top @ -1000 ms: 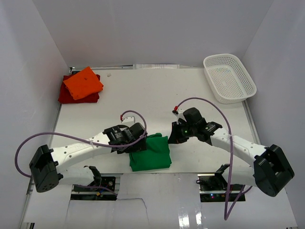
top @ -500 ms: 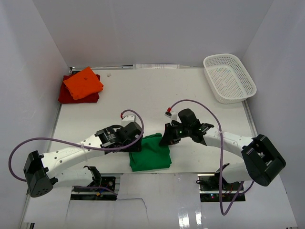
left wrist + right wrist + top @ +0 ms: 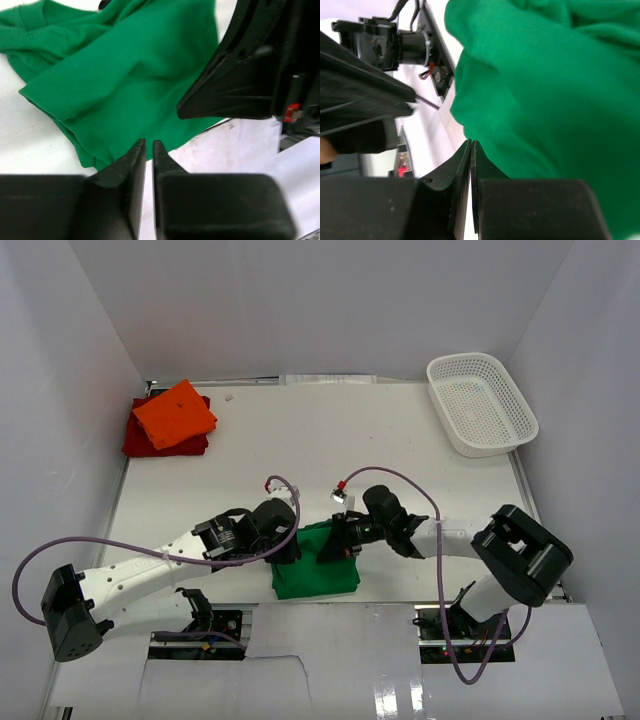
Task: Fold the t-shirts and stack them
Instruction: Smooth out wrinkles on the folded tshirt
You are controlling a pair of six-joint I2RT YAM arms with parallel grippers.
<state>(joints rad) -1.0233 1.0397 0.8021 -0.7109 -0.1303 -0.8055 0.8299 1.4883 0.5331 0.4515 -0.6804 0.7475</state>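
Green shirt lies rumpled at middle of bench's near edge, both arms bent low over it. Left gripper at shirt's left side, fingers drawn nearly together with thin slit between, tips at cloth hem; hold on cloth unclear. Right gripper at shirt's middle, fingers pressed together against fabric; grip likewise unclear. Orange shirt sits folded atop dark red shirt in far left corner. White basket in far right corner.
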